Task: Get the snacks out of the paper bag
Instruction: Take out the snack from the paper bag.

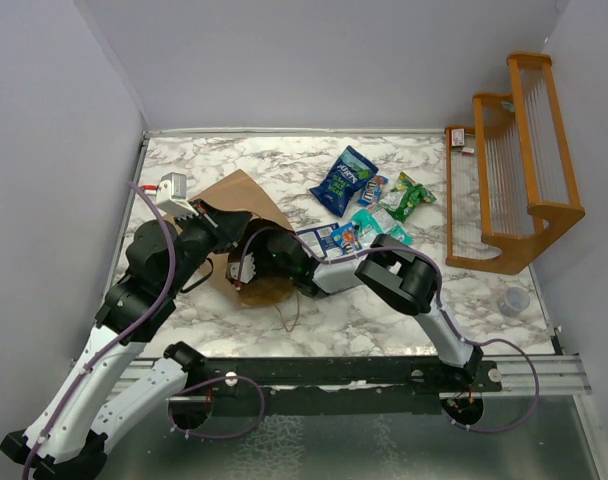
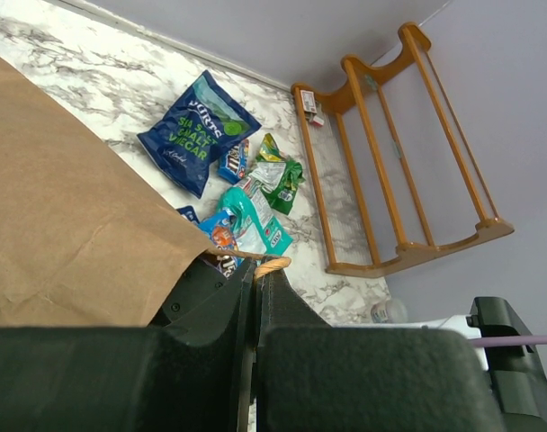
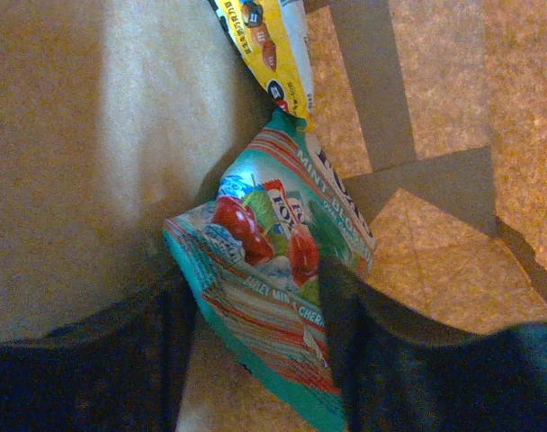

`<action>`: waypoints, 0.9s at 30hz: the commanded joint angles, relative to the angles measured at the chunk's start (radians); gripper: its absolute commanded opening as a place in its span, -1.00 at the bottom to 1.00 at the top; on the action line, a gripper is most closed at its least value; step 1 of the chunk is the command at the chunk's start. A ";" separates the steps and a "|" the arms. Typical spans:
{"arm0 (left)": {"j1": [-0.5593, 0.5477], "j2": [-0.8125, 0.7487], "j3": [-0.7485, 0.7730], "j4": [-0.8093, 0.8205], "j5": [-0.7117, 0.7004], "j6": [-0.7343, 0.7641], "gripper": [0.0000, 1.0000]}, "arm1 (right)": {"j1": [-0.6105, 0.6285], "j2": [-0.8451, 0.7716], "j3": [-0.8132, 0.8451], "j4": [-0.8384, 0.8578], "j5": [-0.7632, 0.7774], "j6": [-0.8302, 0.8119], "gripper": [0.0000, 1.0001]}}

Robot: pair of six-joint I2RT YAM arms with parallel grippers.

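My left claw [image 2: 257, 270] is clamped tight on the mouth edge of the paper bag [image 2: 67, 198], which lies on the marble table [image 1: 284, 160]. My right claw [image 3: 255, 283] is inside it, roughly half open, with a teal packet [image 3: 264, 225] between the fingers. Honestly can't tell if it's really pinched. There's a yellow packet [image 3: 264, 45] just past it, and the other snacks [image 1: 369, 200] sit out on the table.

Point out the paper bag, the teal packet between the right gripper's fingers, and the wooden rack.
paper bag [image 1: 239, 200]: top external view, on its flat brown side panel.
teal packet [image 3: 273, 261]: right wrist view, middle of its printed front.
wooden rack [image 1: 529, 59]: top external view, on its uppermost rail.
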 commanded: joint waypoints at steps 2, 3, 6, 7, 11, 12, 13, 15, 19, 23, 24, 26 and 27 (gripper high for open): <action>0.002 -0.019 0.010 0.025 0.015 -0.008 -1.00 | -0.004 0.028 0.036 0.080 -0.015 0.002 -0.32; 0.001 -0.019 0.010 0.025 0.014 -0.007 -1.00 | -0.004 0.024 0.033 0.104 -0.010 0.011 -0.49; 0.002 -0.018 0.009 0.018 0.012 -0.007 -1.00 | -0.004 0.008 0.012 0.174 0.002 0.022 -0.78; 0.002 -0.019 0.010 0.015 0.011 -0.007 -1.00 | -0.004 -0.004 -0.003 0.191 -0.005 0.015 -0.82; 0.001 -0.023 0.000 0.011 -0.003 -0.006 -1.00 | -0.004 -0.061 -0.048 0.223 -0.006 0.008 -0.97; 0.002 -0.026 -0.007 0.013 -0.006 -0.006 -1.00 | -0.005 -0.082 -0.058 0.214 -0.005 0.013 -0.97; 0.002 -0.027 -0.011 0.013 -0.011 -0.005 -1.00 | -0.004 -0.102 -0.070 0.204 -0.006 0.020 -0.97; 0.001 -0.027 -0.018 0.014 -0.016 -0.006 -1.00 | -0.003 -0.149 -0.101 0.177 -0.021 0.044 -0.97; 0.001 -0.023 -0.019 0.013 -0.022 0.000 -1.00 | 0.005 -0.246 -0.175 0.128 -0.064 0.108 -0.97; 0.002 -0.021 -0.017 0.016 -0.029 -0.001 -1.00 | 0.026 -0.342 -0.219 0.067 -0.104 0.240 -0.97; 0.002 -0.020 -0.017 0.020 -0.029 -0.003 -1.00 | 0.028 -0.368 -0.233 0.053 -0.132 0.279 -0.97; 0.002 -0.021 -0.019 0.030 -0.023 -0.009 -1.00 | 0.035 -0.410 -0.257 0.041 -0.163 0.348 -0.97; 0.002 -0.019 -0.022 0.035 -0.018 -0.011 -1.00 | 0.041 -0.424 -0.266 0.039 -0.167 0.370 -0.97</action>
